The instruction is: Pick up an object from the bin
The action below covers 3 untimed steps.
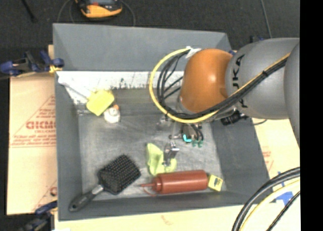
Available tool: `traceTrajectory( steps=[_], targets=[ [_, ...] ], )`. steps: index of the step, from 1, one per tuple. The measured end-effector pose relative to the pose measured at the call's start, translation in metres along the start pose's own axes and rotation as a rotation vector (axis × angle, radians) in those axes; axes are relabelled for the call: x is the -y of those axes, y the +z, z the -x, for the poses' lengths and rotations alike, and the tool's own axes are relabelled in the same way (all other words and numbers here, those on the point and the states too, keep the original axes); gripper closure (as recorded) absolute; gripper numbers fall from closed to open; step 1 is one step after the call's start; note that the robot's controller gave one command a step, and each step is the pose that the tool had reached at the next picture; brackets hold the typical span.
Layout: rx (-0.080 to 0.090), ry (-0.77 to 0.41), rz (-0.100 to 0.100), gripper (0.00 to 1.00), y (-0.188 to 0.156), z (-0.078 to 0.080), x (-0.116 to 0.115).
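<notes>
My gripper [172, 149] hangs below the orange wrist cover, near the middle of the bin. Its tip is down at the upper right edge of a crumpled yellow-green soft thing [155, 160] lying on the bin floor. I cannot tell whether it touches that thing. Just in front of it, a dark red squeeze bottle [182, 181] lies on its side along the near wall, nozzle pointing left. A small yellow tag-like piece [215, 183] sits at the bottle's right end.
A black hairbrush [115, 175] lies in the near left corner, handle toward the corner. A yellow sponge [100, 102] and a small white-and-orange thing [112, 114] lie at the far left. The arm with its cables covers the bin's far right.
</notes>
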State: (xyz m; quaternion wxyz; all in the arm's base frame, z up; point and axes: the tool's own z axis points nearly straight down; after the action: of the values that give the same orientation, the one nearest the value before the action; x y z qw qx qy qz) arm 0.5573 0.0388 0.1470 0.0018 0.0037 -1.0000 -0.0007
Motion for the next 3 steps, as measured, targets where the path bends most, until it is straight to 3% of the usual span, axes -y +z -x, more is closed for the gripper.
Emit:
traceTrajectory(
  steps=[2,3],
  targets=[
    [0.007,0.001,0.001,0.00,-0.003,0.002,0.000],
    [0.009,-0.087,-0.003,0.00,0.017,0.045,0.018]
  ],
)
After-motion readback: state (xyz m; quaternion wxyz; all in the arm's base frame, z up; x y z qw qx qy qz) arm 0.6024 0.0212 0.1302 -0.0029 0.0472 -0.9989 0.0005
